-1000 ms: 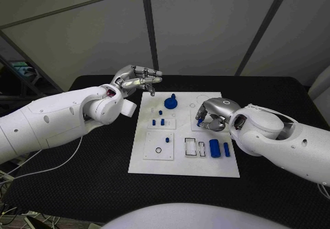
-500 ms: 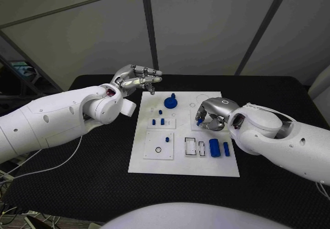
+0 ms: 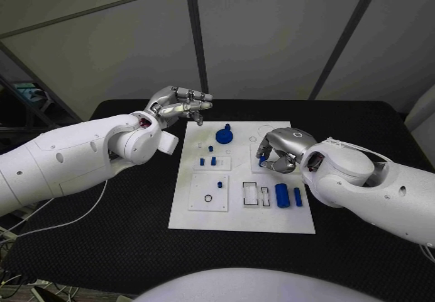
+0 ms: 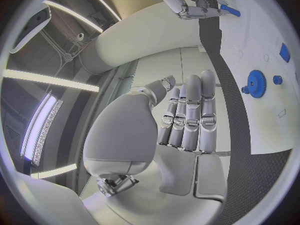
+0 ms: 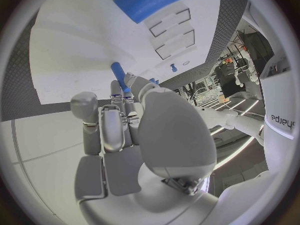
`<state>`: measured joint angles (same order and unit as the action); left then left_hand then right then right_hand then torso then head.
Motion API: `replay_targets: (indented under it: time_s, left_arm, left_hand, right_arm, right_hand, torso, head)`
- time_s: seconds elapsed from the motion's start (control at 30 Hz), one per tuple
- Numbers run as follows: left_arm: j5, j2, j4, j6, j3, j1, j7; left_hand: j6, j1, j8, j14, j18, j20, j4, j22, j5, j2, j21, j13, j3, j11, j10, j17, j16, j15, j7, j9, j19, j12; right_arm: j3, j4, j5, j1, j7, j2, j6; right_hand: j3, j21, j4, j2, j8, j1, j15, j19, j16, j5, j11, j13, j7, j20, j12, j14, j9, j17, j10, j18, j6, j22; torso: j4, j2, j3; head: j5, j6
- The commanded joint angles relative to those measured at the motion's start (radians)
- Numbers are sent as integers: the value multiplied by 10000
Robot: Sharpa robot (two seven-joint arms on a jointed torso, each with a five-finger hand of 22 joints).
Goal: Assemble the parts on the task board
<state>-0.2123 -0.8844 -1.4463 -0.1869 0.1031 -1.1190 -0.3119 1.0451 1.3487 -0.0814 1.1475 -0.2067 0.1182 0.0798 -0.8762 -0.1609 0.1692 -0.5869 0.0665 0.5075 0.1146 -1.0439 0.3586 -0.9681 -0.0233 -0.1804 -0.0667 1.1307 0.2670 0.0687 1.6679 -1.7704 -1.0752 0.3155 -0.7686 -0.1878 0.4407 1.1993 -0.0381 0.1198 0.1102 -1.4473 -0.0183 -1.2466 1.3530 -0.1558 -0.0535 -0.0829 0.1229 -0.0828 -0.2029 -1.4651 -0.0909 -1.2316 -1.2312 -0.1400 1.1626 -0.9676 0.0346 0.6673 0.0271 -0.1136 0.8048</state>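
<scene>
The white task board (image 3: 237,214) lies in the middle of the black table. My right hand (image 3: 279,150) hovers over the board's right middle and pinches a small blue peg (image 3: 263,160) (image 5: 118,74) in its fingertips, pointing down at the board. My left hand (image 3: 183,101) (image 4: 187,115) is raised off the board's far left corner, its fingers curled in with nothing in them. A blue gear (image 3: 225,134) (image 4: 255,83) stands near the far edge. Two short pegs (image 3: 207,162) stand in a small plate, and another peg (image 3: 220,184) stands in the plate nearer me.
A thick blue cylinder (image 3: 283,195) (image 5: 153,0) and a thinner blue bar (image 3: 298,196) lie on the board's near right, beside two rectangular slots (image 3: 256,193) (image 5: 172,24). Black table (image 3: 100,233) surrounds the board.
</scene>
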Motion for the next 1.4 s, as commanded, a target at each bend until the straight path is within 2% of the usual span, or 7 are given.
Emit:
replay_targets:
  time_s: [0.03, 0.33, 0.5, 0.63, 0.8, 1.03, 1.4]
  left_arm:
    - [24, 18, 22, 106, 6, -17, -3]
    - [24, 48, 47, 89, 6, -16, 0]
    - [24, 64, 56, 85, 6, -17, 7]
    - [24, 78, 67, 90, 6, -18, 5]
    - [24, 115, 83, 105, 6, -18, 3]
    - [24, 178, 111, 130, 6, -19, 12]
    - [24, 238, 139, 165, 7, -21, 19]
  left_hand:
    - [-48, 25, 52, -76, 245, -16, 28, 16, -58, -109, 45, -6, 27, 4, 77, -13, 47, -16, -12, 8, -82, 60]
    - [-46, 35, 49, -76, 243, -16, 32, 14, -58, -123, 44, -6, 34, 4, 85, -18, 47, -15, -13, 7, -83, 67]
    - [-46, 35, 49, -76, 243, -16, 32, 14, -58, -123, 44, -6, 34, 4, 85, -18, 47, -15, -13, 7, -83, 67]
    - [-53, 37, 52, -77, 243, -16, 35, 14, -57, -124, 44, -6, 35, 5, 90, -20, 47, -15, -15, 8, -84, 69]
    - [-53, 37, 52, -77, 243, -16, 35, 14, -57, -124, 44, -6, 35, 5, 90, -20, 47, -15, -15, 8, -84, 69]
    - [-62, 37, 56, -77, 243, -16, 38, 13, -56, -124, 44, -6, 34, 7, 96, -23, 48, -15, -19, 9, -85, 74]
    - [-62, 37, 56, -77, 243, -16, 38, 13, -56, -124, 44, -6, 34, 7, 96, -23, 48, -15, -19, 9, -85, 74]
  right_arm:
    - [14, 381, -16, -19, -34, -114, -884]
    - [27, 1380, 20, -22, -66, -154, -1231]
    - [26, 1483, 88, -20, -115, 177, -1208]
    - [13, 1402, 234, -3, -265, 602, -1147]
    - [-105, 1178, 389, 54, -409, 1078, -900]
    - [-515, 866, 449, 199, -563, 1584, -556]
    - [-727, 531, 459, 418, -693, 1895, -244]
  right_hand:
    - [8, 67, 73, -95, 47, -51, -80, -83, 71, -25, 26, -20, 6, 14, 25, -481, -9, -5, -93, 188, 62, -29]
    - [15, 85, 93, -87, 45, -60, -81, -96, 84, -48, 22, -22, 12, 18, 41, -484, -8, -20, -100, 193, 65, -53]
    - [15, 85, 93, -87, 45, -60, -81, -96, 84, -48, 22, -22, 12, 18, 41, -484, -8, -20, -100, 193, 65, -53]
    - [25, 76, 106, -90, 41, -66, -81, -86, 73, -74, 19, -25, 17, 20, 54, -481, -7, 1, -107, 190, 67, -37]
    - [36, 65, 116, -98, 38, -73, -80, -73, 72, -93, 17, -27, 21, 22, 65, -480, -6, 5, -110, 186, 66, -16]
    - [40, 50, 119, -101, 35, -73, -79, -58, 66, -100, 14, -27, 24, 22, 73, -478, -5, 16, -108, 180, 63, 11]
    - [49, 30, 127, -109, 28, -74, -76, -38, 63, -113, 7, -27, 31, 22, 90, -476, -2, 23, -102, 174, 56, 44]
  torso:
    - [6, -5, -4]
    - [-18, 16, -8]
    - [-27, 16, -11]
    - [-23, 8, -4]
    - [-26, 8, -15]
    - [-5, 19, -4]
    - [-10, 11, 1]
  head:
    - [23, -30]
    - [11, -71]
    - [-12, -88]
    - [-142, -40]
    - [-259, -2]
    - [-430, 42]
    - [-536, 125]
